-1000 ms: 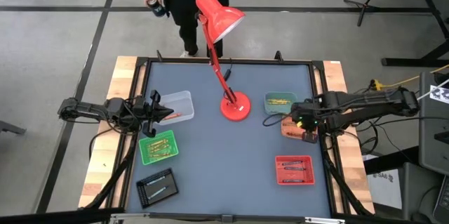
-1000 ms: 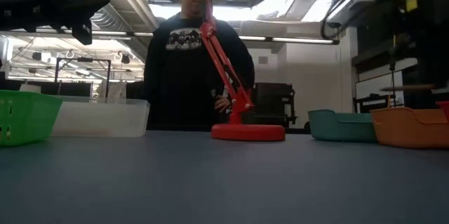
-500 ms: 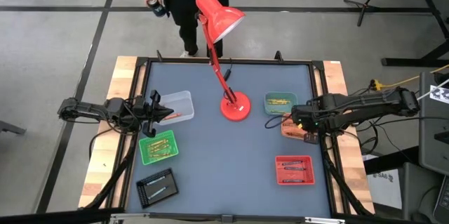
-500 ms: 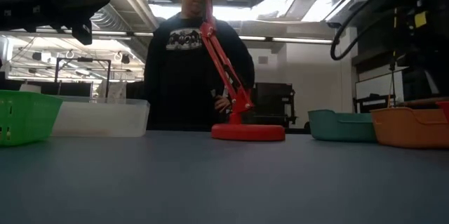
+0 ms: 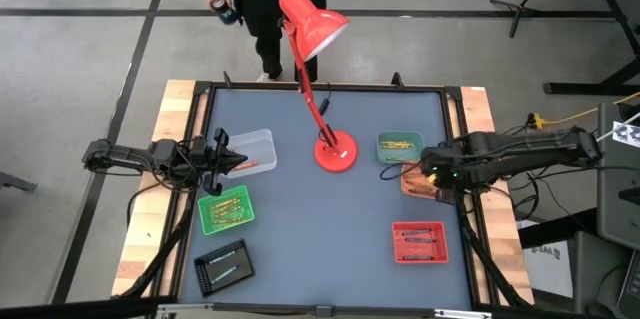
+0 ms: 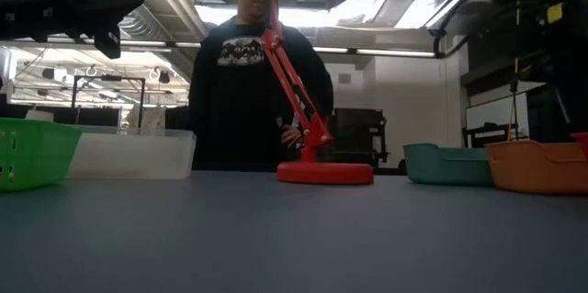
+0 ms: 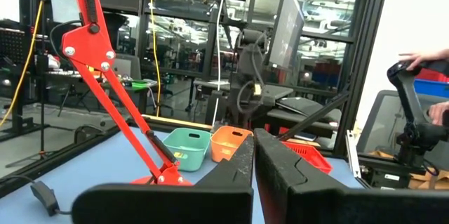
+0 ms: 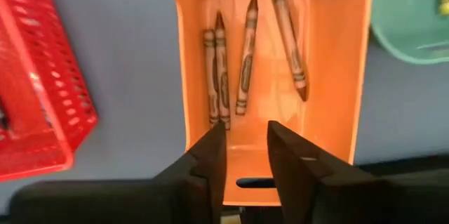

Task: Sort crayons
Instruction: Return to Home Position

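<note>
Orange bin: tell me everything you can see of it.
The orange bin is a small plastic tray with rounded corners, sitting flat on the table at its right side, between the teal bin and the red bin. Four brownish crayons lie loose on its floor, two side by side. The right gripper hovers open above one end.

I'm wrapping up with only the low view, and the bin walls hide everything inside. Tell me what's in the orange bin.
Observer: Four brown crayons lie in the orange bin.
Operator: Give me the right tool's position.
Observer: The right tool hangs over that bin, open and empty.
Operator: Now report the left tool.
Observer: The left tool is shut, by the clear bin.
</note>
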Motion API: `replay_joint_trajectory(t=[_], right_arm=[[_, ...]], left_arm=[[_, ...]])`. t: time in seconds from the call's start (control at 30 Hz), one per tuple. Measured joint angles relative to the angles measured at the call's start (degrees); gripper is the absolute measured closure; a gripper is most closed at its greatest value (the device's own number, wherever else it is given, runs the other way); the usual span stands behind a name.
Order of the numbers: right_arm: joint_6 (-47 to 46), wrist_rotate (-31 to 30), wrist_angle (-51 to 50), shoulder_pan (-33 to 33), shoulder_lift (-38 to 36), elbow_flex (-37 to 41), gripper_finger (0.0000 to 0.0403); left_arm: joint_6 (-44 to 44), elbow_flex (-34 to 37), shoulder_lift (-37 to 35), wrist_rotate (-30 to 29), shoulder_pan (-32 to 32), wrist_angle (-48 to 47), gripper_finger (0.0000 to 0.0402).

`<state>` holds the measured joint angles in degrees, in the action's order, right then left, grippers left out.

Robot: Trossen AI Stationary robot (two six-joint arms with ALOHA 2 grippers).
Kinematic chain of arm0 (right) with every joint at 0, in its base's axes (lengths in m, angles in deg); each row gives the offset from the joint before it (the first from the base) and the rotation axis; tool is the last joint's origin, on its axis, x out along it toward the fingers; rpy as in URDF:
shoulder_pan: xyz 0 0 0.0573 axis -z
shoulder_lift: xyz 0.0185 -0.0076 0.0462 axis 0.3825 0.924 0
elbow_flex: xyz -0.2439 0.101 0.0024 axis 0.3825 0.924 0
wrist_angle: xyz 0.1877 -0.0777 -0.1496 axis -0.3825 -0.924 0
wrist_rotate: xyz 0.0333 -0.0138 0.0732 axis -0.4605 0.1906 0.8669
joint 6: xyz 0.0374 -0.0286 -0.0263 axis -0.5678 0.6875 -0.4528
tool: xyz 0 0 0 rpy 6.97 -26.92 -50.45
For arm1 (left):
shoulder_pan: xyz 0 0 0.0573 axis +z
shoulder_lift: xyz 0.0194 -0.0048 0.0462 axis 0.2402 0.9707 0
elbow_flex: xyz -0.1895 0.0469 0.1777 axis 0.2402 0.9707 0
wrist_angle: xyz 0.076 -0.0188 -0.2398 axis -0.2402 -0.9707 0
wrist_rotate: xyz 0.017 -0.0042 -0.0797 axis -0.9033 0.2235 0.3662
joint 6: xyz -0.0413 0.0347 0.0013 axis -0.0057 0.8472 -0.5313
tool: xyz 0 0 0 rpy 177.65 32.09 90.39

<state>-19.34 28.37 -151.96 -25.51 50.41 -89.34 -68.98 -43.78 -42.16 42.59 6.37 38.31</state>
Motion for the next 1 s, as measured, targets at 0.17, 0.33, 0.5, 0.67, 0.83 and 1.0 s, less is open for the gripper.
replay_joint_trajectory(t=[0.17, 0.33, 0.5, 0.67, 0.83, 1.0], right_arm=[[-0.3, 0.0, 0.6, 0.1, -7.5, 0.0, 0.0357], [-0.4, 0.5, 4.1, 0.1, -12.1, 0.1, 0.0398], [-1.2, 5.0, 17.0, 0.1, -17.0, 3.0, 0.0399], [-2.6, 6.8, 35.2, 0.0, -21.3, 8.2, 0.04], [-2.6, 6.4, 55.3, 0.0, -25.2, 16.1, 0.0401], [-1.8, 5.0, 64.4, 0.0, -29.6, 22.6, 0.0402]], left_arm=[[0.0, 0.0, 0.0, 0.0, 0.0, 0.0, 0.0401], [0.0, 0.0, 0.0, 0.0, 0.0, 0.0, 0.0401], [0.0, 0.0, 0.0, 0.0, 0.0, 0.0, 0.0401], [0.0, 0.0, 0.0, 0.0, 0.0, 0.0, 0.0401], [0.0, 0.0, 0.0, 0.0, 0.0, 0.0, 0.0401], [0.0, 0.0, 0.0, 0.0, 0.0, 0.0, 0.0401]])
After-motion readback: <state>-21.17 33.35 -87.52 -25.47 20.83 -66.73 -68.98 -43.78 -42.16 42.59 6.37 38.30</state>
